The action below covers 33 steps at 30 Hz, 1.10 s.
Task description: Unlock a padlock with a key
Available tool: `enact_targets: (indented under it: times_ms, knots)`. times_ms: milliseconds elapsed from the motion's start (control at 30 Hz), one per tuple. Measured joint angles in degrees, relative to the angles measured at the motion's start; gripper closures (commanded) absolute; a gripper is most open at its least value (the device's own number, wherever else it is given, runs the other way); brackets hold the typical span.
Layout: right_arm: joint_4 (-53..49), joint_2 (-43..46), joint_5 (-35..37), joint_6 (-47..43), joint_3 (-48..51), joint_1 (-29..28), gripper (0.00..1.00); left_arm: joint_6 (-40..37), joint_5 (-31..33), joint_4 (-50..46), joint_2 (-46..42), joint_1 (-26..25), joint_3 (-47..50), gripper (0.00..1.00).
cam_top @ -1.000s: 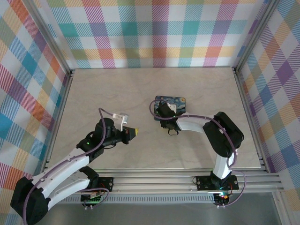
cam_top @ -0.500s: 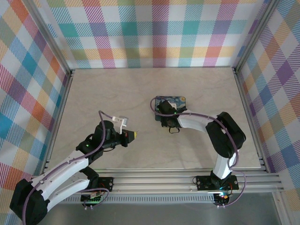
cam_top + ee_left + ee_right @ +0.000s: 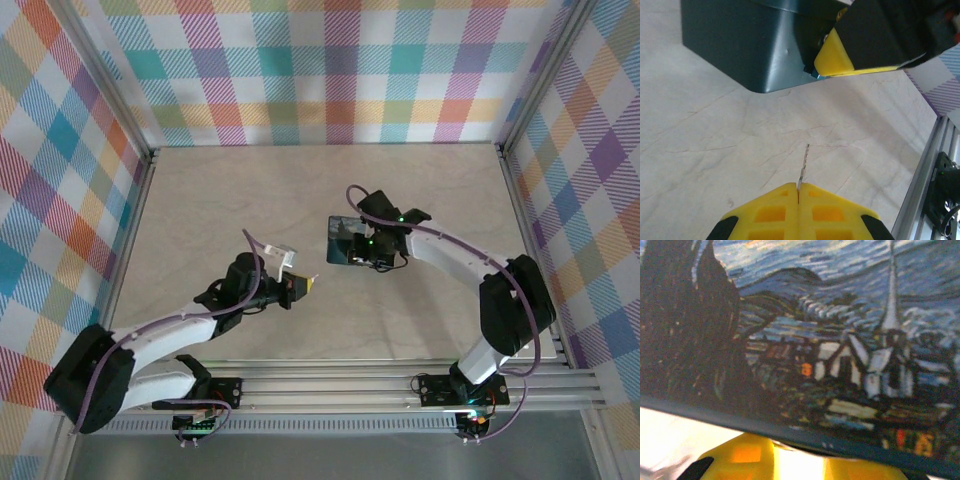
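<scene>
table point(image 3: 200, 200): pale marbled surface.
tin point(image 3: 340, 242): starry-night lid, about centre of table.
right gripper point(image 3: 369, 252): at the tin's near side; fingers slightly apart.
left gripper point(image 3: 798, 188): toward the near edge, apart from tin; 2 fingers pressed together on key.
padlock point(image 3: 814, 75): blue speck under right fingertip, by tin wall.
key point(image 3: 803, 167): points toward tin.

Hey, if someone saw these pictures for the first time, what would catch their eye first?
Probably the rectangular dark-blue tin with a swirly starry-night painting near the middle of the table, with the right gripper right at its edge. Next, the left gripper, its yellow fingers shut on a thin grey-silver metal key pointing toward the tin.
</scene>
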<state>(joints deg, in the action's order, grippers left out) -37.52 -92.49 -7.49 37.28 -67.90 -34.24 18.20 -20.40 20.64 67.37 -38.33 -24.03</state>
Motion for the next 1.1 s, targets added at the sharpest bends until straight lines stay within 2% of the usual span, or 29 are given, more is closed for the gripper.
enact_targets:
  times_ms: [267,433,700,1100]
  knots:
    - [-1.6,0.0,-13.9,3.5,-1.4,1.6,1.00,0.4,-0.2,13.3,8.5,-4.0,0.0,1.00]
    - [-1.8,0.0,-18.8,5.4,-2.7,2.0,1.00,1.9,-0.3,20.4,10.8,-4.3,0.0,1.00]
    - [-1.2,0.0,-21.1,7.8,-2.7,2.3,1.00,4.8,-0.7,26.8,15.8,-3.9,0.0,1.00]
    - [-0.9,0.0,-21.1,8.7,-2.4,2.8,1.00,8.2,0.8,32.1,16.6,-2.6,2.6,1.00]
